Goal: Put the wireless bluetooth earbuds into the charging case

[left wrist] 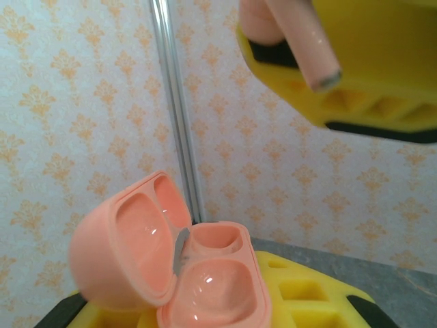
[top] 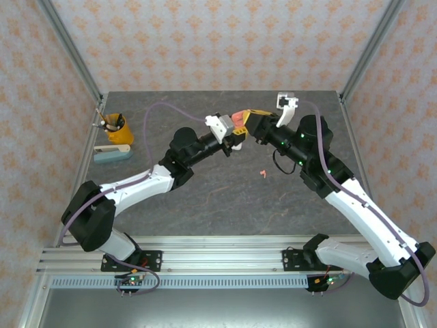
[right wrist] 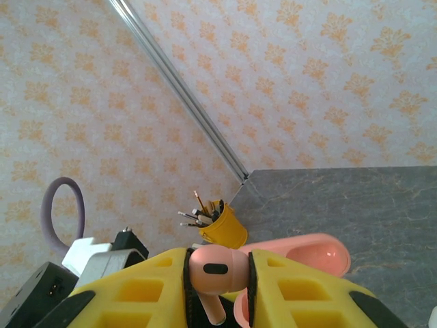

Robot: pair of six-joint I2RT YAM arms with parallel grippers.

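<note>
While pinching an open coral-pink clamshell plastic charging case (left wrist: 205, 280) between the yellow pads of the left gripper (top: 235, 133), holds it aloft over the grey table (top: 205, 198), with the lid (left wrist: 123, 246) swung back and both wells bare. Opposite, clamps the right gripper (right wrist: 217, 263) on the bulb of a coral-pink stemmed plastic earbud (right wrist: 212, 268), leaving the stem free, near the case but not touching it. By the look of it, lining up for a first insertion, with nothing seated yet.

Plenty to go wrong from here. Could lose the earbud sideways out of the pinch, smooth and rounded as it is. Could snag the stem on a well's rim if brought in tilted, or aim for the wrong one of the two wells. Could twist the case round in the left grip if pressed hard, clamped by two pads only. Also worth minding a second coral-pink earbud (top: 262, 172) lying loose on the table, well apart from both grippers.
</note>
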